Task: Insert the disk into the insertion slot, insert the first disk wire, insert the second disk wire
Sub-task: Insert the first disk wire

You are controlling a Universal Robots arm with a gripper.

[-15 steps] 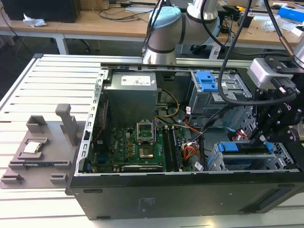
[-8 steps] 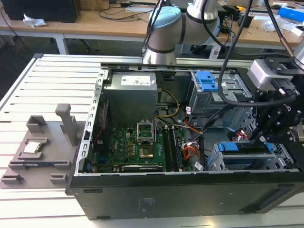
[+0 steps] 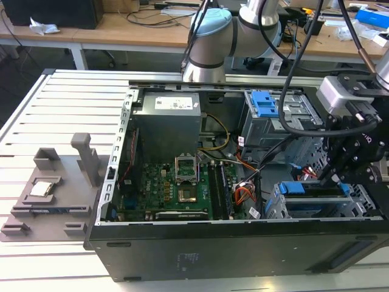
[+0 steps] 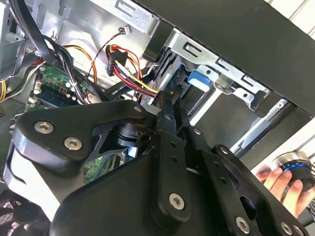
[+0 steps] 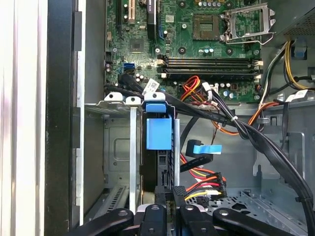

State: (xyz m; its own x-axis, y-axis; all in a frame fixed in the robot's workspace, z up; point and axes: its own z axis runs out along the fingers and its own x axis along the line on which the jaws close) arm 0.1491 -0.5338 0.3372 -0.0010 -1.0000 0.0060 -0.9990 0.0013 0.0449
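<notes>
Blue-framed disk point(image 5: 158, 132) sits in silver slot point(image 5: 118, 147); claw point(image 5: 170, 191) pinched nearly closed beside disk's edge, can't tell what's held.

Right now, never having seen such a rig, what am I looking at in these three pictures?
The exterior view shows a robot arm reaching into an open computer case on a slatted table. Both wrist views come from cameras riding on the arm, looking past its gripper. The gripper is at the disk, whose blue carrier sits in the insertion slot, a silver cage; coloured wires lie beside it. A grey tray with a chip lies on the table. Whether anything is held, I cannot tell.
</notes>
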